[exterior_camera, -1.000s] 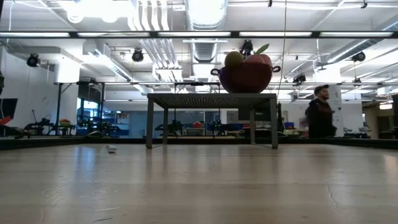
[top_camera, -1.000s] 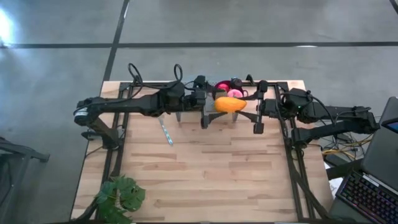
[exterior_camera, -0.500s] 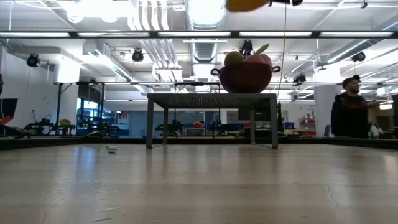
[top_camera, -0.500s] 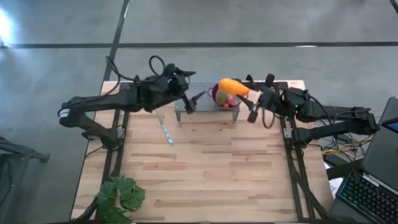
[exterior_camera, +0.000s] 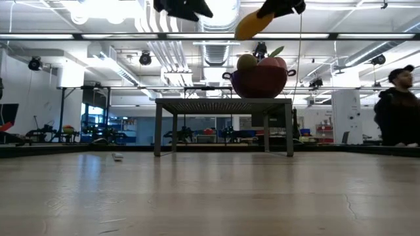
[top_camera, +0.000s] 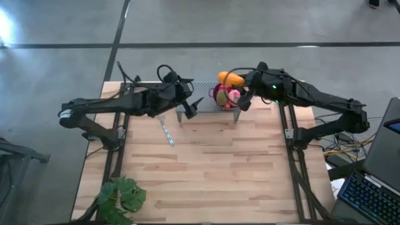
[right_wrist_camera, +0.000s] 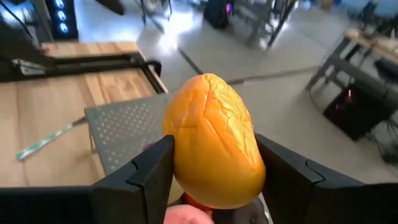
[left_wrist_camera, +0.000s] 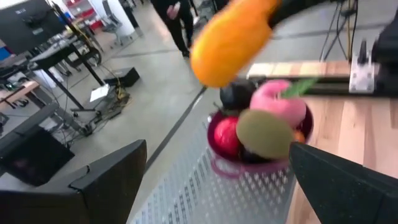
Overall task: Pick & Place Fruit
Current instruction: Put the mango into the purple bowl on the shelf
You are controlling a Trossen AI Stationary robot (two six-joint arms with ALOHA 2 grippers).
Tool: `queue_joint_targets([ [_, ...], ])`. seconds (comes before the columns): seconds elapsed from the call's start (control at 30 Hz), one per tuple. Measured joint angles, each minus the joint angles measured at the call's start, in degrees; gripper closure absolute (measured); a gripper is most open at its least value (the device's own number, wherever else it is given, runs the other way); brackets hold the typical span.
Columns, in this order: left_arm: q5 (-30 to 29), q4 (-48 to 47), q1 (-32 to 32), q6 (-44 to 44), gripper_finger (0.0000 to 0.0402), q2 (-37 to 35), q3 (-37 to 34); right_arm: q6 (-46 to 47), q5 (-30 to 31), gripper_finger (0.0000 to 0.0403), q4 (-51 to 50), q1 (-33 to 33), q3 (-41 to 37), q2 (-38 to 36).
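An elongated orange fruit [top_camera: 229, 79] hangs in my right gripper [top_camera: 239, 85], above the far side of the purple bowl [top_camera: 218, 95]. The bowl stands on a small grey perforated stand [top_camera: 203, 107] at the table's far edge. It holds pink [left_wrist_camera: 278, 99], red [left_wrist_camera: 225, 134], olive-green [left_wrist_camera: 264, 132] and dark [left_wrist_camera: 238, 94] fruit. My left gripper [top_camera: 192, 98] stands open just left of the bowl, pointing at it, with nothing between its fingers. In the low view the fruit [exterior_camera: 252, 23] hangs high above the bowl [exterior_camera: 260, 80]. My right gripper pinches the orange fruit's two long sides [right_wrist_camera: 214, 149] between its two fingers [right_wrist_camera: 149, 169]. The fingers come from the table's right, slanting slightly down, and one end of the fruit sticks out past them. The fruit is lifted clear and tilted, above the bowl.
A leafy green plant [top_camera: 119, 197] lies at the table's near left corner. A thin pale stick [top_camera: 167, 132] lies on the wood in front of the stand. A keyboard [top_camera: 374, 195] sits off the table's right side. A person [exterior_camera: 396, 105] stands in the room behind.
My right gripper has carried the orange fruit from in front of the stand toward the far edge, to above the bowl, tipping from pointing down to nearly level. My left gripper has drawn back toward the table's left and tipped up toward level, staying open.
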Motion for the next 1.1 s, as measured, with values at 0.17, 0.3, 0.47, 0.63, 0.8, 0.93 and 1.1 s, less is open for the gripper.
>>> queue_joint_targets([
  [0.17,0.0,0.5,0.0,-1.7,0.0005,0.0,-4.5,2.6,2.1,0.0214,-8.1,-0.1,8.3,5.2],
  [0.3,-0.1,0.5,0.1,-9.4,0.0005,-0.4,-6.5,4.5,2.8,0.0209,-12.2,-0.7,11.7,8.1],
  [0.47,-0.2,2.2,-0.6,-9.6,0.0005,-2.0,-8.5,5.2,2.9,0.0204,-13.5,-1.7,12.1,10.1],
  [0.63,1.1,7.8,-1.8,-9.6,0.0005,-3.4,-12.0,5.2,2.9,0.0213,-13.8,-3.5,11.9,11.0],
  [0.8,1.2,10.9,-2.9,-9.6,0.0005,-3.7,-14.1,6.4,2.7,0.0208,-14.7,-5.0,11.8,10.8],
  [0.93,1.2,11.2,-3.1,-9.6,0.0005,-3.9,-14.0,7.5,2.2,0.0204,-14.8,-5.6,10.8,10.8],
  [1.1,1.2,11.2,-3.2,-9.5,0.0005,-3.9,-13.9,7.5,2.0,0.0211,-14.8,-5.5,9.6,11.3],
])
